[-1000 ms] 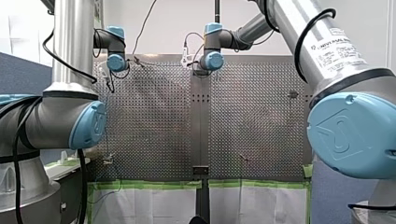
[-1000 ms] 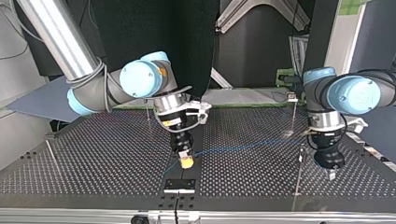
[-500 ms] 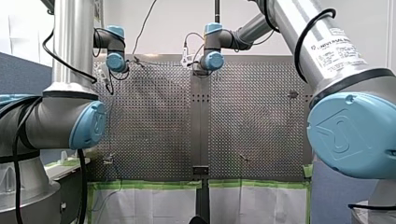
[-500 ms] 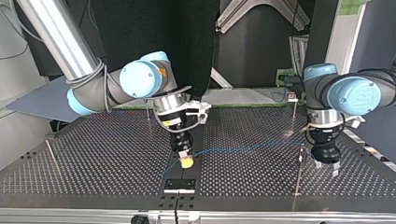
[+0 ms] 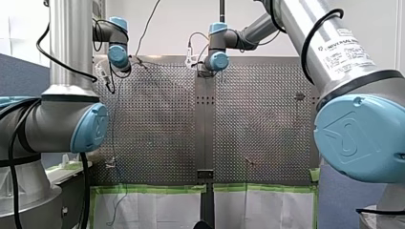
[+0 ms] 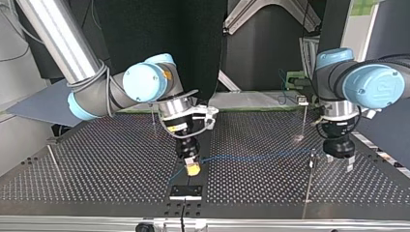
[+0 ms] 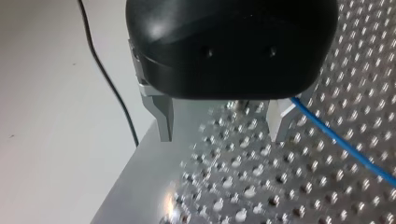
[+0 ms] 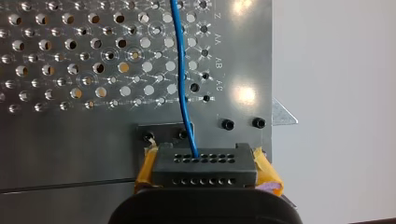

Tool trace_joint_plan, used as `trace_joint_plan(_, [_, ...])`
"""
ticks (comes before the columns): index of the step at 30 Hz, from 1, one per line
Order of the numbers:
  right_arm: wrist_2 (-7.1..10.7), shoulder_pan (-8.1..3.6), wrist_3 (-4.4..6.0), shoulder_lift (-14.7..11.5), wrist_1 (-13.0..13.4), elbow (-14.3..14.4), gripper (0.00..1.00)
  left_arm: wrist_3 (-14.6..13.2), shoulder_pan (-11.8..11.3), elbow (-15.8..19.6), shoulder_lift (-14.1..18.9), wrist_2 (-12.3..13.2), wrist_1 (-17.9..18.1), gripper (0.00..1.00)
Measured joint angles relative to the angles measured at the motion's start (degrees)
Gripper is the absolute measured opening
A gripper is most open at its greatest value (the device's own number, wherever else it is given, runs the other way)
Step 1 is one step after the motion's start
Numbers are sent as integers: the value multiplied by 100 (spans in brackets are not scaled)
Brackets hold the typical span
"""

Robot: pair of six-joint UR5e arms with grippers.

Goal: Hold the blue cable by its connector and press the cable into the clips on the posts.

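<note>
My right fingers (image 8: 267,171) clamp the connector (image 8: 204,164); the cable (image 8: 180,60) runs over the worktop (image 6: 96,159) toward the post (image 6: 309,179). My left fingers (image 7: 161,116) gape wide and empty, with the cable just beside one. An off-line press could slip the cable off the post or tug the connector loose

1. The left gripper (image 7: 220,135) is hanging over the perforated table (image 7: 280,191), near its edge.
2. Its two metal fingers (image 7: 163,116) are standing apart under the black body, gripping nothing.
3. The blue cable (image 7: 336,140) is running over the table, passing just beside one finger's outer side; contact cannot be told.
4. A thin black cable (image 7: 107,79) is crossing the pale surface (image 7: 46,140) beyond the table's edge.
</note>
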State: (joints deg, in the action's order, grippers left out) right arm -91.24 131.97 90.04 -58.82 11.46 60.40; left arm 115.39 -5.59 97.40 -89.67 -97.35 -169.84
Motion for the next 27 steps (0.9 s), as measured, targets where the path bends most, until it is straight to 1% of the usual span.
trace_joint_plan(6, [0,-1,-9,-2,-13,-11,0,-158,130,248,300,124,-304,98])
trace_joint_plan(10, [0,3,-9,-1,-36,-11,0,-199,212,363,494,176,-497,98])
trace_joint_plan(18, [-1,31,-12,-2,-94,-8,0,-235,354,384,875,326,-877,98])
trace_joint_plan(23, [-12,41,-18,-2,-128,-6,0,-338,448,385,1137,457,-1137,98])
trace_joint_plan(27, [-27,44,-24,-3,-158,-6,0,-411,514,384,1303,490,-1306,98])
